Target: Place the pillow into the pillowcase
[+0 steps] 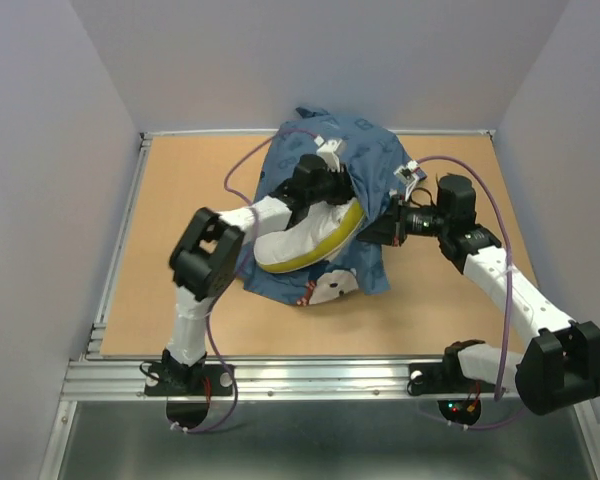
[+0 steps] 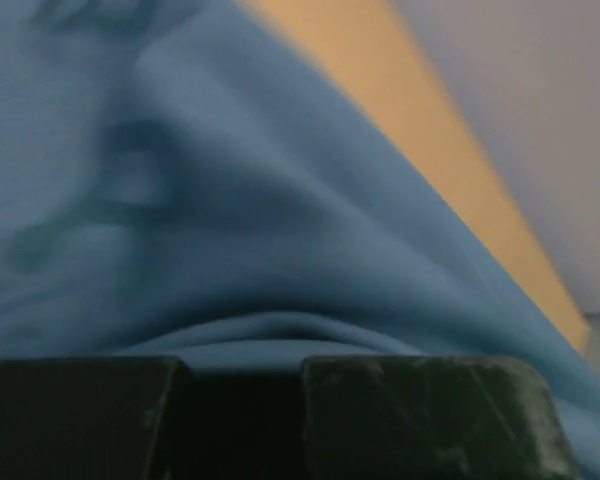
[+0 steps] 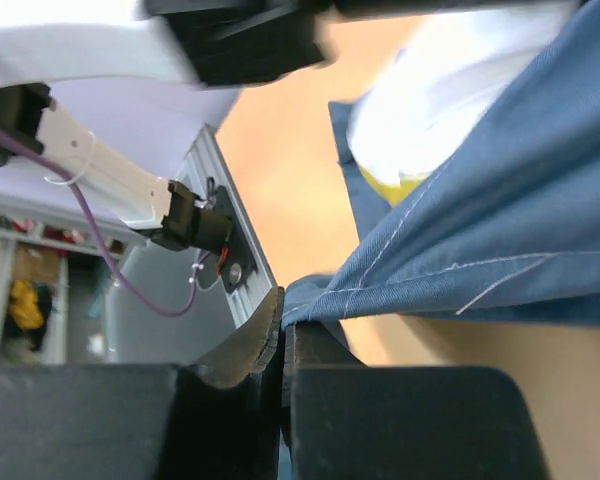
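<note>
- Your left gripper (image 1: 325, 182) sits past the middle of the table (image 1: 180, 200), toward the far edge, on top of the heaped cloth; its wrist view shows only blurred blue fabric draped over the dark finger blocks, but it is clenched, most likely on the cloth
- The pillow (image 1: 305, 240) lies at the middle of the table, just nearer than that gripper, with its long axis slanting from near left to far right; the white body and yellow-green band show bare on the near-left side, while the far side goes under the cloth
- The pillowcase (image 1: 365, 150) is bunched over and around the pillow, reaching from the far edge back toward the near edge, so I judge the pillow only partly in
- Your right gripper (image 3: 283, 330) is clamped on the stitched hem of the pillowcase, just right of the pillow's far-right end
- The pillow lies left of that pinch, and the left arm is the nearer one to it; I would run the next pull along the slant, drawing the hem toward the near-left corner
</note>
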Robot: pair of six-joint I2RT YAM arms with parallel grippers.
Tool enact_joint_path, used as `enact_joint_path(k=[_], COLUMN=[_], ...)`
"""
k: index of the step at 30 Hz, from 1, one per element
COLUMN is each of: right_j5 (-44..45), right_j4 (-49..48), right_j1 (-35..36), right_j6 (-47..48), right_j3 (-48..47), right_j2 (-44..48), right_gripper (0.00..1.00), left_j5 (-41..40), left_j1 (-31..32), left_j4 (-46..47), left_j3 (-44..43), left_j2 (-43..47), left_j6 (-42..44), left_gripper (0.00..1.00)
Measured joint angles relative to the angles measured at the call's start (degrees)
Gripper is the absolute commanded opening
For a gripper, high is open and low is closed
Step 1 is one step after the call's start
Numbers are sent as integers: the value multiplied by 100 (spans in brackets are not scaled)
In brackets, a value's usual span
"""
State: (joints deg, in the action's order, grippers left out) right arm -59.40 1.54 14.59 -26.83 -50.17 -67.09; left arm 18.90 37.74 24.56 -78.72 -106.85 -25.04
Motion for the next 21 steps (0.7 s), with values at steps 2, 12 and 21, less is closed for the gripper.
enact_joint_path(k=[2,12,21], right_j5=[188,101,232], right_j4=[302,538,1397], right_j1=[-39,-131,-487], right_j6=[-46,-472,212], right_j3=[262,457,229], right_j2=[31,348,177], right_gripper=[1,1,1], left_j5=[-74,-1311,-389], left_j1=[-157,-649,-656], left_j4=[7,-402,-1392], left_j3=[-505,-1569,-686], left_j2=[-1512,-1115,-310], left_j6=[-254,1215,3921], left_gripper=[0,0,70])
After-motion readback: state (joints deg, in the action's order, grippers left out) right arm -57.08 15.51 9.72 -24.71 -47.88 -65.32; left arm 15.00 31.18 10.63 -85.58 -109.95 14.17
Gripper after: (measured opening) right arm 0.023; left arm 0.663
